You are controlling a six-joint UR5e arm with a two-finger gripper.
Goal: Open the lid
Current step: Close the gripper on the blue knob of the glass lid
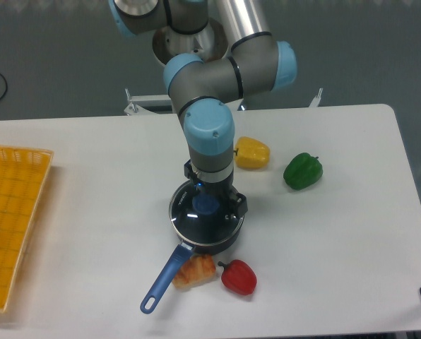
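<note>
The glass lid with its metal rim lies flat on the dark saucepan in the middle of the table. Its blue knob shows just below the wrist. My gripper hangs straight over the lid, its black fingers standing either side of the knob with a gap to it. The jaws look open. The arm's wrist hides the back part of the lid.
The pan's blue handle points toward the front left. A croissant and a red pepper lie by the pan's front. A yellow pepper and a green pepper sit behind right. A yellow basket stands at the left edge.
</note>
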